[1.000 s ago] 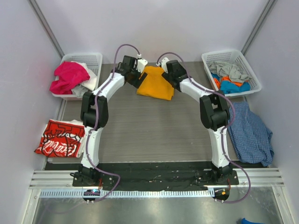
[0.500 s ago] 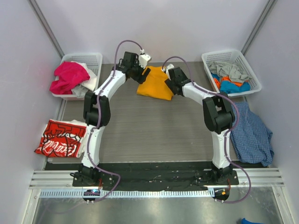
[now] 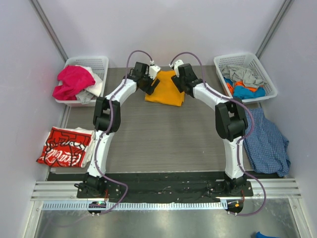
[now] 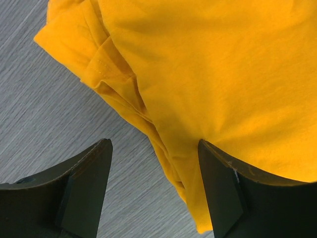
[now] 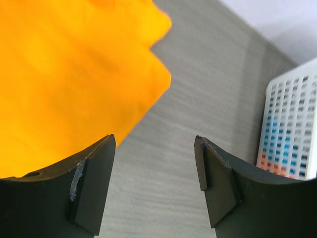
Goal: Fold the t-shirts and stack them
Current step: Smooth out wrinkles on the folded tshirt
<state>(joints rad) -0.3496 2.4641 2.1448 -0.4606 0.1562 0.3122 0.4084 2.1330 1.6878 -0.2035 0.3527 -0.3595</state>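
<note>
Your left claw [image 4: 152, 148] straddles the orange shirt's [image 4: 223, 74] folded edge; right claw [image 5: 154, 141] sits just beside it. Both gape empty.

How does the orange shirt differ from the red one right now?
The orange shirt is plain; the red shirt carries white lettering. The orange one lies at the far middle of the table, the red one at its left edge. Both look folded and lie flat.

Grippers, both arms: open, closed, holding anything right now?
Left gripper: open, empty, over the orange t-shirt edge.
Right gripper: open, empty, at that shirt's edge.
</note>
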